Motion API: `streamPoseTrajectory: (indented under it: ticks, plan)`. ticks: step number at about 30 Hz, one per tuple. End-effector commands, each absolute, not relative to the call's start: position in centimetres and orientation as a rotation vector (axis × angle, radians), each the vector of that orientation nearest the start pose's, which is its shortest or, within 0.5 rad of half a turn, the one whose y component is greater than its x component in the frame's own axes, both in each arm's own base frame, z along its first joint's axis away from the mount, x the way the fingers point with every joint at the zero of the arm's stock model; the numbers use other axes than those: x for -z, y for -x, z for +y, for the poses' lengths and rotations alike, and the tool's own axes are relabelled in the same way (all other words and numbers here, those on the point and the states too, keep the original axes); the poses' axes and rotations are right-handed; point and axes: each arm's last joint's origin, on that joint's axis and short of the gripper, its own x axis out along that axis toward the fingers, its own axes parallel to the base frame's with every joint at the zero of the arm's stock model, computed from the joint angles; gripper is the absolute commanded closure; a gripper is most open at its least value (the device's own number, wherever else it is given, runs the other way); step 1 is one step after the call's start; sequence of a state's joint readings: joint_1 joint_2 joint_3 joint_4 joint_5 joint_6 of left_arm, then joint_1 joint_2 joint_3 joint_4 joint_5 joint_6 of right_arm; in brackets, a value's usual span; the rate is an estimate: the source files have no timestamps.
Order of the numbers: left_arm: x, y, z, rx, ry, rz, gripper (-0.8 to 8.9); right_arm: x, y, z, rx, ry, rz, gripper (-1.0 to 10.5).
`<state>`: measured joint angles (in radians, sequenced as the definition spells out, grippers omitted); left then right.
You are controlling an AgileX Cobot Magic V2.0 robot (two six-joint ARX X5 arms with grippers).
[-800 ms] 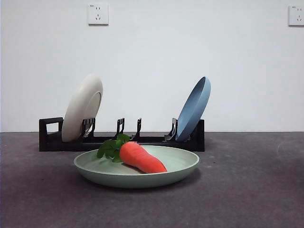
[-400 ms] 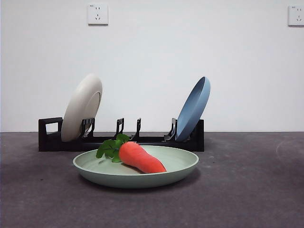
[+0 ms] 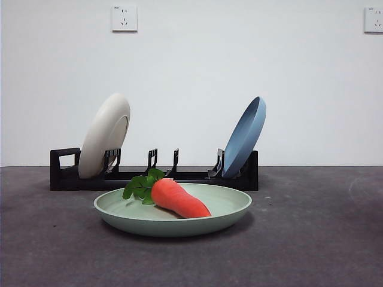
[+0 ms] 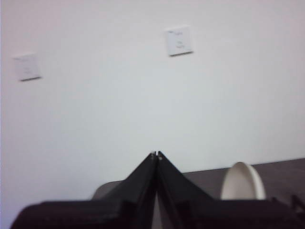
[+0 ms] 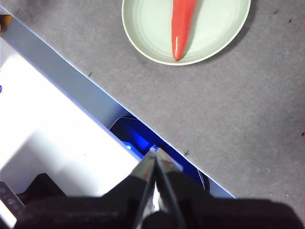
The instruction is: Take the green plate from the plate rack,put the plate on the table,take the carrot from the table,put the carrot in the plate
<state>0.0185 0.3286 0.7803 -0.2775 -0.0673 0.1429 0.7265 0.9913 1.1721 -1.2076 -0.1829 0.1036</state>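
The green plate (image 3: 172,218) lies flat on the dark grey table (image 3: 311,239), in front of the black plate rack (image 3: 179,177). The orange-red carrot (image 3: 178,198) lies in the plate with its green leaves to the left. The plate (image 5: 147,33) and carrot (image 5: 182,26) also show in the right wrist view. My right gripper (image 5: 156,152) is shut and empty, high above the table's edge and away from the plate. My left gripper (image 4: 156,154) is shut and empty, raised and facing the white wall. Neither arm shows in the front view.
A cream-white plate (image 3: 105,135) stands in the rack's left end and a blue plate (image 3: 244,137) in its right end. The cream plate (image 4: 242,182) shows in the left wrist view. A white and blue surface (image 5: 52,119) borders the table.
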Motion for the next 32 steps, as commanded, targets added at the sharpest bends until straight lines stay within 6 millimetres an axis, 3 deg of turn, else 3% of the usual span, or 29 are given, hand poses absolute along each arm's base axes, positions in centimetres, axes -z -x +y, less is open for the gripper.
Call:
streamPoseTrajectory:
  ticks: [1, 7, 13, 20, 32]
  plan:
    - [-33.0, -6.7, 0.4, -0.088, -0.156, -0.187, 8.15, -34.5, -11.2, 10.7, -0.775, 0.204, 1.054, 9.4]
    - [-25.9, -8.9, 0.6, -0.012, -0.109, -0.132, 8.15, -34.5, -11.2, 10.7, -0.775, 0.204, 1.055, 9.4]
    - [-20.4, -9.8, 0.6, 0.041, -0.06, -0.026, 8.15, -34.5, -11.2, 10.7, -0.775, 0.204, 1.055, 9.4]
    - [-17.6, -9.7, 0.6, 0.056, -0.044, -0.004, 8.15, -34.5, -11.2, 10.7, -0.775, 0.204, 1.055, 9.4]
    - [-15.5, -9.5, 0.5, 0.064, 0.001, 0.138, 8.15, -34.5, -11.2, 10.7, -0.775, 0.204, 1.055, 9.4]
